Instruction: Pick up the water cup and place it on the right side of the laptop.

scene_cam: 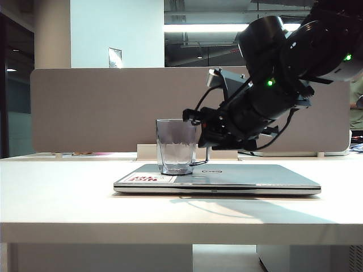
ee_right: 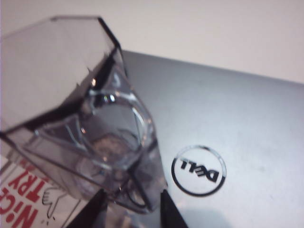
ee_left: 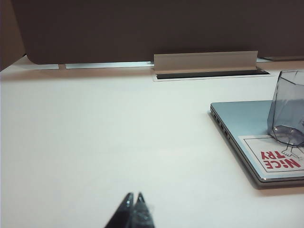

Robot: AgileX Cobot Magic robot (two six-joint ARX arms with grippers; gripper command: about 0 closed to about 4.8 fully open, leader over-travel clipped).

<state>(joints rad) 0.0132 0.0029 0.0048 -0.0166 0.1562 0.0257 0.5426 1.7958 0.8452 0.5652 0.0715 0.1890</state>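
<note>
The water cup (scene_cam: pixel 177 146) is being seen upright at the centre of the exterior view, standing on the closed lid of the laptop (scene_cam: pixel 249 177), at its left part, its base touching the white sticker (scene_cam: pixel 148 178) with red print. The laptop is lying flat on the white table (scene_cam: pixel 57 198). The right gripper (scene_cam: pixel 191 141) is being held at the cup's right side, reaching in from the upper right; its fingers (ee_right: pixel 90 211) are standing apart, one on each side of the cup's handle. The left gripper (ee_left: pixel 134 204) is being held up over bare table, well apart from the laptop, its tips together.
</note>
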